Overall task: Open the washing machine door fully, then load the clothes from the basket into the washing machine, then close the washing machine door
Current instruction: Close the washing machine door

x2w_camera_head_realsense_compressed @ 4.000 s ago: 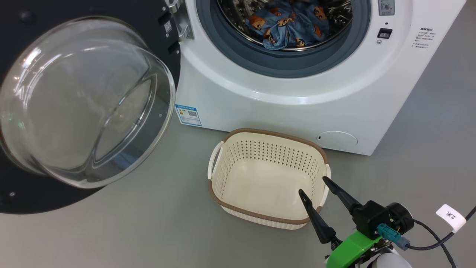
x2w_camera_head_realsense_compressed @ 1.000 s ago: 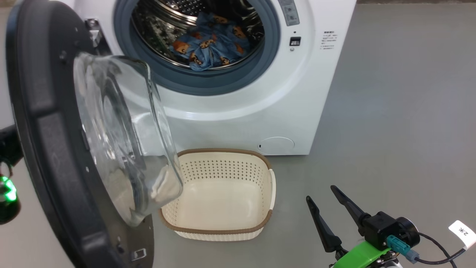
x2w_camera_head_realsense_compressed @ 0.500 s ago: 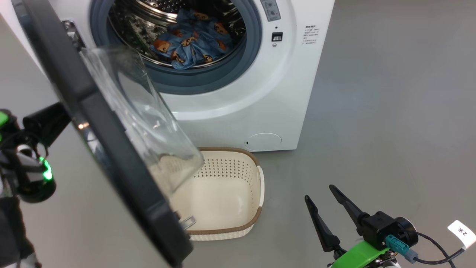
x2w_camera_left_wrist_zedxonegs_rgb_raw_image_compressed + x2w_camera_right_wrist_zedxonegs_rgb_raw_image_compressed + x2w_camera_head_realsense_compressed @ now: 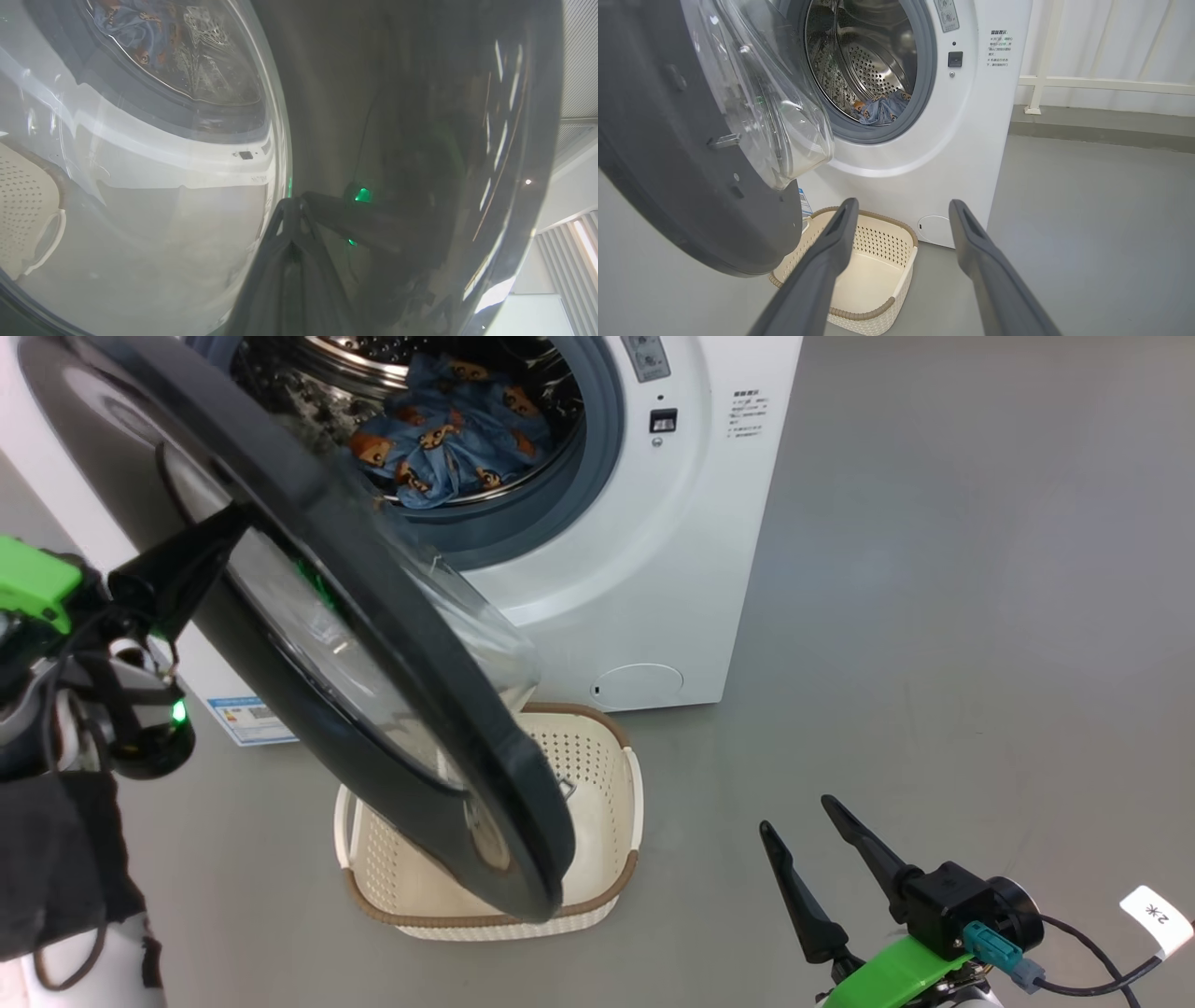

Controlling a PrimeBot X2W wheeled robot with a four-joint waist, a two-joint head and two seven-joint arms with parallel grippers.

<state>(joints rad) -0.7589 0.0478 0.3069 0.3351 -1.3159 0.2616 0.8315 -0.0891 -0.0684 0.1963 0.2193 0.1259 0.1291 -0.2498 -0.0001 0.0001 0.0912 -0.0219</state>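
Observation:
The washing machine door (image 4: 392,709) stands half swung, its glass bowl facing the drum of the white washing machine (image 4: 681,523). My left gripper (image 4: 229,537) is shut, its tips against the door's glossy outer face (image 4: 420,140); in the left wrist view the joined tips of the left gripper (image 4: 292,201) meet their own reflection. Blue bear-print clothes (image 4: 439,439) lie in the drum, also visible as clothes (image 4: 882,107) in the right wrist view. The basket (image 4: 611,775) sits on the floor below the door, partly hidden by it, with nothing visible inside. My right gripper (image 4: 794,813) hangs open at the lower right, holding nothing.
Grey floor (image 4: 934,663) stretches wide to the right of the machine. A white railing and wall (image 4: 1087,79) stand behind it. The door's lower edge overhangs the basket (image 4: 878,261). A cable with a white tag (image 4: 1153,915) trails from my right wrist.
The door has swung from wide open towards the machine, with my shut left gripper coming in behind its outer face. The head camera has shifted right. My right gripper stays open, and has moved right with the camera.

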